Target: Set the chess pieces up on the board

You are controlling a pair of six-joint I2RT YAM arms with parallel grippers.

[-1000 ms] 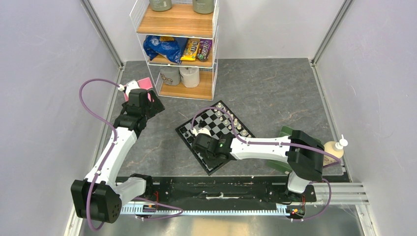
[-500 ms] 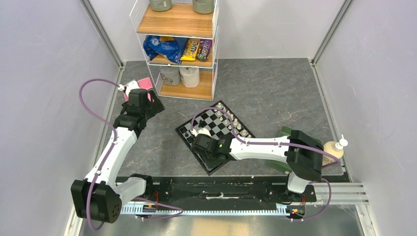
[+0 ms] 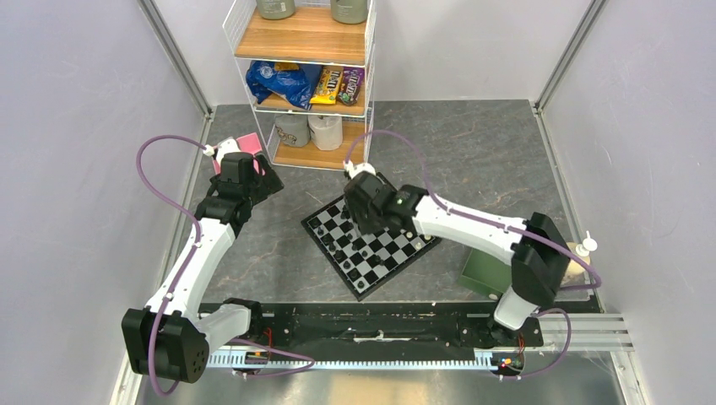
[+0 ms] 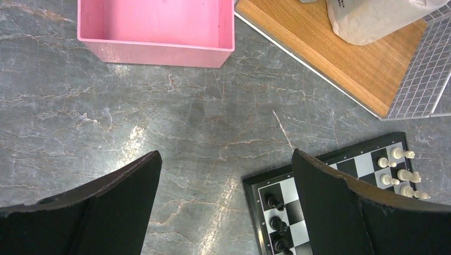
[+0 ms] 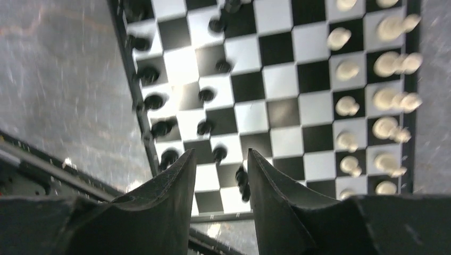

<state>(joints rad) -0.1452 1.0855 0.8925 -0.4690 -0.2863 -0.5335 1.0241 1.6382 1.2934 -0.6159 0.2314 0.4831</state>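
1. Left arm's fingers (image 4: 133, 186): spread wide with nothing between them, hanging over bare counter (image 3: 473, 152) at the left of the scene.
2. Pink box (image 4: 156, 29): open-topped, on the counter just beyond the left arm's fingers.
3. Wire shelf unit (image 3: 312, 76): stands at the back. It carries snack packets on the middle shelf and paper rolls on the lowest.
4. Board (image 3: 371, 245): lies flat on the counter in the centre, turned corner-on to the arms. Its near corner lies close to the base rail.
5. Black chess pieces (image 5: 159, 127): stand in two rows along the board's left side as the right wrist view shows it.
6. Cream chess pieces (image 5: 383, 95): stand in two rows along the opposite side. The blur leaves their types unclear.
7. Right arm's fingers (image 5: 181, 180): parted by a narrow gap and gripping nothing, raised above the board. Squares show through the gap.
8. Green tray (image 3: 483, 270): on the counter right of the board, partly under the right arm.
9. Pump bottle (image 3: 581, 251): beside the tray, at the right wall.
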